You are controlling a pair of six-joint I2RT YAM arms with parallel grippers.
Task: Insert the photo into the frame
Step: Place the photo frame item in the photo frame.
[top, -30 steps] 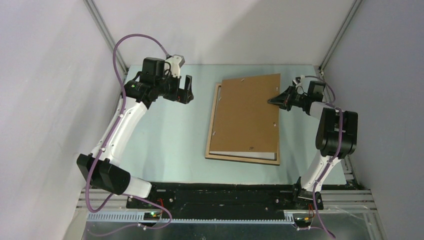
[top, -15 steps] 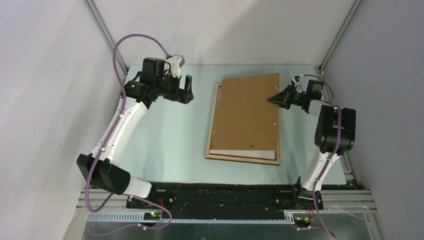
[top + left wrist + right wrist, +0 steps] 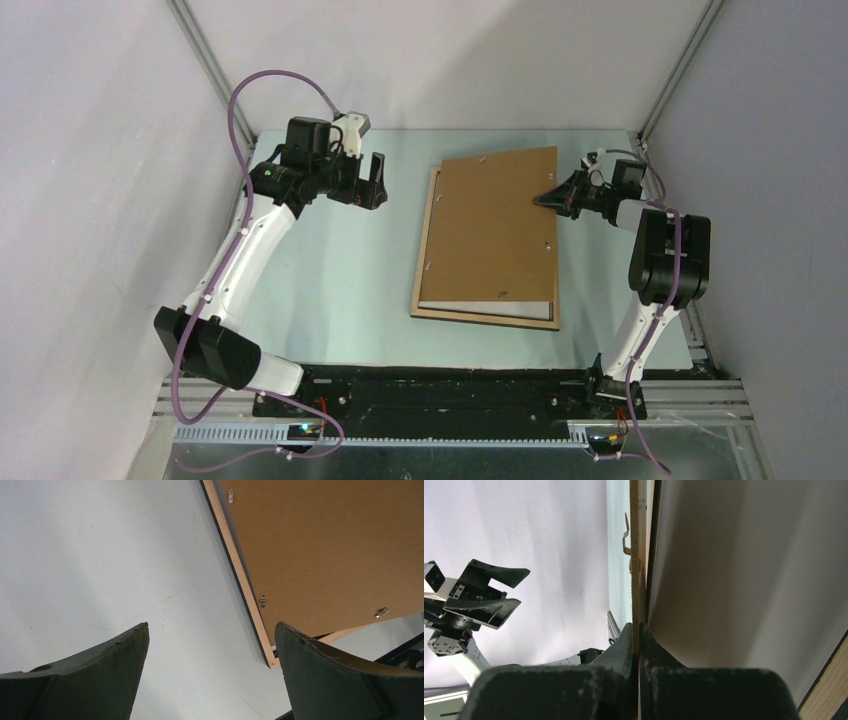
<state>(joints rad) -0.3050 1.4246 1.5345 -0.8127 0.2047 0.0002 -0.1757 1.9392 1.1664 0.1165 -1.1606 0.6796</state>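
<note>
The frame (image 3: 424, 255) lies with its light-wood back up on the table, its black-edged rail also in the left wrist view (image 3: 240, 575). A brown backing panel (image 3: 495, 225) rests askew over it. The photo shows only as a white strip (image 3: 487, 307) at the near end, and as a pale face (image 3: 744, 570) under the panel. My right gripper (image 3: 541, 200) is shut on the panel's right edge (image 3: 637, 555), fingertips (image 3: 638, 625) pinching the thin board. My left gripper (image 3: 376, 180) hangs open and empty left of the frame, above bare table (image 3: 212, 625).
Small metal clips (image 3: 262, 600) sit along the panel's edges, and one bent clip (image 3: 626, 539) sticks up from the panel. The pale green table (image 3: 330, 260) stretches between the left arm and the frame. Enclosure walls stand close on the left, right and back.
My right gripper, still shut on the panel's edge, has crept slightly to the left. The left arm and the frame have not moved.
</note>
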